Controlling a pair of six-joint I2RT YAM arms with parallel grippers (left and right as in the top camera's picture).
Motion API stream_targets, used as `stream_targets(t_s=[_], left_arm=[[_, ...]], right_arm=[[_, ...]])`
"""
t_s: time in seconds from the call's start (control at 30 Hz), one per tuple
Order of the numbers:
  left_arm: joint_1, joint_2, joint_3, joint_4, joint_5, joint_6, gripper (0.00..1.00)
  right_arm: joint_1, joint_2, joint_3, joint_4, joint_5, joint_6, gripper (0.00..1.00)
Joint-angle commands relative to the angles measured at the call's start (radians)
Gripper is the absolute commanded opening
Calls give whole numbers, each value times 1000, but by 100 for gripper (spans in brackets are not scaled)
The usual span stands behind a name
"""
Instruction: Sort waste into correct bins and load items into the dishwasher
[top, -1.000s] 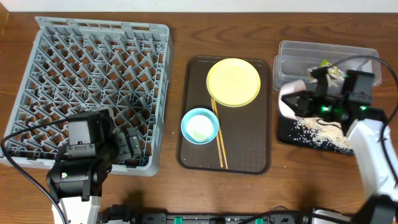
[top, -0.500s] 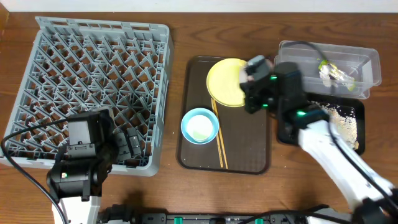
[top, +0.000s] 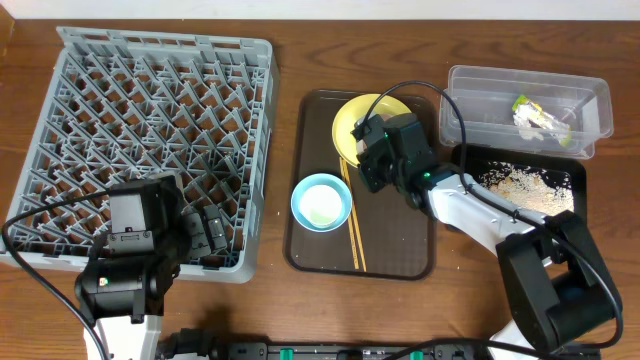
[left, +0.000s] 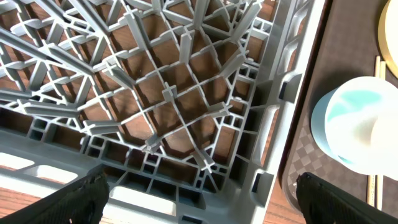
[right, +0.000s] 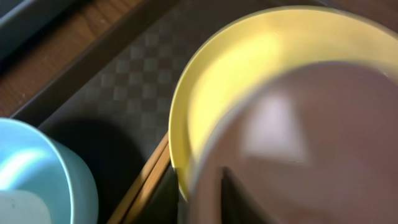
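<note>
We see the right gripper (top: 378, 152) low over the near part of the yellow plate (top: 352, 118), which lies flat at the far end of the brown serving tray (top: 400, 250). A blurred pale round shape fills the wrist view, and we cannot tell whether the jaws clamp anything. The dish rack (top: 150, 120) lies well apart to the left, so of the 2 arms this one is nearer the plate, while the left gripper (left: 202, 193) hangs spread wide and empty over the rack's near right corner.
</note>
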Motion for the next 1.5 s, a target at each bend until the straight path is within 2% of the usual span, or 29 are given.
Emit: stream_targets(t_s=[0.0, 0.2, 0.47, 0.53, 0.63, 0.67, 0.73, 0.87, 1.07, 1.23, 1.33, 1.47], left_arm=[[5, 0, 23, -2, -1, -5, 98], [5, -1, 23, -2, -1, -5, 98], [5, 0, 23, 14, 0, -5, 98], [5, 0, 23, 35, 24, -6, 98], [5, 0, 23, 81, 132, -6, 98], [5, 0, 23, 93, 158, -6, 98], [5, 0, 23, 106, 175, -6, 98], [5, 2, 23, 103, 175, -5, 98], [5, 19, 23, 76, 196, -19, 98], [5, 38, 23, 66, 284, -20, 98], [5, 47, 23, 66, 303, -20, 98], [5, 55, 23, 66, 303, -20, 98]], right_arm=[[15, -5, 15, -10, -29, -13, 35], [11, -84, 16, -87, -59, 29, 39], [-37, -374, 16, -349, -57, 87, 50], [-42, -415, 16, -441, -58, 97, 56], [-42, -443, 16, -574, -61, 100, 70], [-42, -443, 16, -597, -70, 102, 78], [-41, -442, 15, -610, -107, 123, 83], [-15, -442, 14, -538, -187, 143, 75], [72, -405, 14, -394, -183, 240, 69], [137, -319, 14, -386, -119, 311, 65], [161, -257, 14, -370, -119, 321, 57], [172, -191, 14, -365, -120, 350, 51]])
